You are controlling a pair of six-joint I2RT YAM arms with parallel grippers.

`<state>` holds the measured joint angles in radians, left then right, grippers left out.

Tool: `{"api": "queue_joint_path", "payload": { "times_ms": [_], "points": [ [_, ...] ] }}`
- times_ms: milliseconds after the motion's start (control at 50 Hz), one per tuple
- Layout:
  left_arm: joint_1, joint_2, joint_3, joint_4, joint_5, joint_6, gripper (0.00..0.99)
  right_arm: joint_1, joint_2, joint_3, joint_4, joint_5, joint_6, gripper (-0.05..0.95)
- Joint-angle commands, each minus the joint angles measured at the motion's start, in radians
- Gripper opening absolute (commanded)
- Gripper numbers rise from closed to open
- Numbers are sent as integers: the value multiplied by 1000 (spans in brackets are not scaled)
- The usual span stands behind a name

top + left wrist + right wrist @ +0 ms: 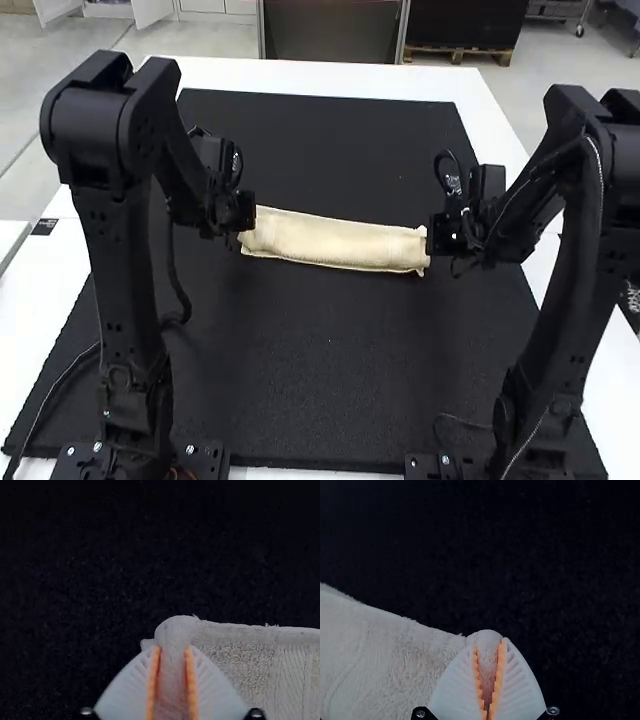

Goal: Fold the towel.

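The cream towel (335, 242) lies as a long narrow folded strip across the black mat, between the two grippers. At its left end is my left gripper (243, 212); at its right end is my right gripper (436, 238). In the left wrist view, my left gripper (172, 652) is slightly open around a corner of the towel (240, 650), with cloth between the orange pads. The right wrist view has my right gripper (489, 645) shut on the opposite end of the towel (395, 660), a rounded bit of cloth bulging past its fingertips.
The black mat (320, 370) covers most of the white table (330, 75). Dark cables run along the mat beside the left arm and near the right arm's base.
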<state>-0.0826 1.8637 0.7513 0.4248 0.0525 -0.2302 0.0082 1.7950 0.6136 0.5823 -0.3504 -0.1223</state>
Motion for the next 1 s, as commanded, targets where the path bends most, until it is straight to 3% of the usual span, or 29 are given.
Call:
{"api": "queue_joint_path", "payload": {
  "times_ms": [0, 20, 80, 120, 380, 540, 660, 740, 860, 980],
  "points": [
    [6, 9, 17, 3, 0, 6, 631, -20, -2, 6, 21, 11, -7, 439],
    [7, 9, 17, 2, 0, 9, 672, -20, -3, 6, 21, 10, -5, 543],
    [6, 6, 17, -4, 0, 12, 908, -16, -8, 9, 19, 10, -8, 615],
    [7, 5, 17, -8, 0, 11, 961, -16, -9, 9, 17, 10, -7, 659],
    [10, -66, 19, -9, 0, 11, 962, -24, -91, 12, 2, -10, 12, 892],
    [12, -152, 29, -9, 1, 17, 962, -60, -172, 34, -13, -52, 35, 910],
    [17, -233, 46, -73, 0, 20, 962, -105, -217, 51, -127, -128, 89, 910],
    [69, -276, 45, -118, -16, 48, 962, -145, -197, 34, -191, -233, 148, 910],
    [165, -342, 43, -164, -14, 74, 962, -169, -164, 20, -197, -275, 168, 910],
    [205, -386, 37, -176, -10, 115, 962, -165, -144, 14, -200, -305, 174, 908]
  ]
}}
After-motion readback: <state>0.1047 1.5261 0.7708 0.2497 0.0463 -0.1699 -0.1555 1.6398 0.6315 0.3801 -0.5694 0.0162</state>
